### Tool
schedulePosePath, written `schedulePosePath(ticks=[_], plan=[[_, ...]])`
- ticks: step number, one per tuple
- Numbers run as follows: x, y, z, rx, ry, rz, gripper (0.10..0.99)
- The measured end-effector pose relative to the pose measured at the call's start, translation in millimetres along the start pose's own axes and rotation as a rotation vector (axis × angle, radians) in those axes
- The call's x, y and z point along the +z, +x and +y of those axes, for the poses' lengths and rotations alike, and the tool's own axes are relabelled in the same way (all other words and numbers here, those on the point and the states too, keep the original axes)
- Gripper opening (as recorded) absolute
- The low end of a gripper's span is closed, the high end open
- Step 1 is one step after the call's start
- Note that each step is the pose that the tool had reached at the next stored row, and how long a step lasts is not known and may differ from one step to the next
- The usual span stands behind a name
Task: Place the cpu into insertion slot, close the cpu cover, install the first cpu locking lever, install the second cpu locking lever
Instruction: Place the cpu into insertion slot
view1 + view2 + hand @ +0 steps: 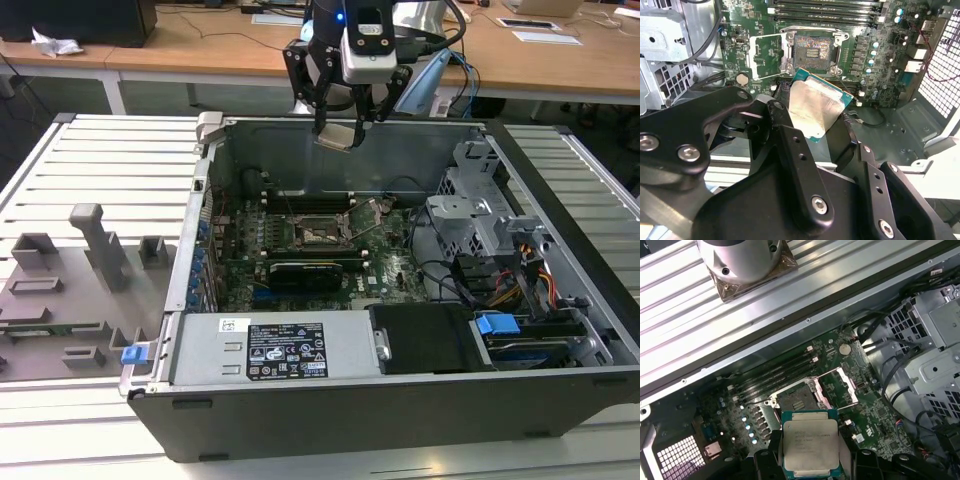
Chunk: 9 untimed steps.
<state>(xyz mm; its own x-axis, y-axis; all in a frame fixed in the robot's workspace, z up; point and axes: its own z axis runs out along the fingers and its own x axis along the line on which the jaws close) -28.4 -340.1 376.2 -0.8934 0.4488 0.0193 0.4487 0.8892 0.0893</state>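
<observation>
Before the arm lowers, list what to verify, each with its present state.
1. Grip: the gripper holds the cpu between its fingers: ok.
2. The insertion slot is empty: ok.
3. The cpu cover is swung open, off the slot: ok.
4. Height: the cpu is down at the slot: not ok, it hangs high above the motherboard.
5. The cpu is lined up with the slot: cannot tell.

In the second wrist view, black fingers (790, 145) hide part of the chip (812, 107); the exterior view's upper edge crops the arm (365, 35).
</observation>
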Motion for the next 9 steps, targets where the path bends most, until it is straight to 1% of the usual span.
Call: schedulePosePath(ticks=[9], plan=[[0.0, 0.0, 0.0, 0.019, 0.000, -0.0017, 0.537]])
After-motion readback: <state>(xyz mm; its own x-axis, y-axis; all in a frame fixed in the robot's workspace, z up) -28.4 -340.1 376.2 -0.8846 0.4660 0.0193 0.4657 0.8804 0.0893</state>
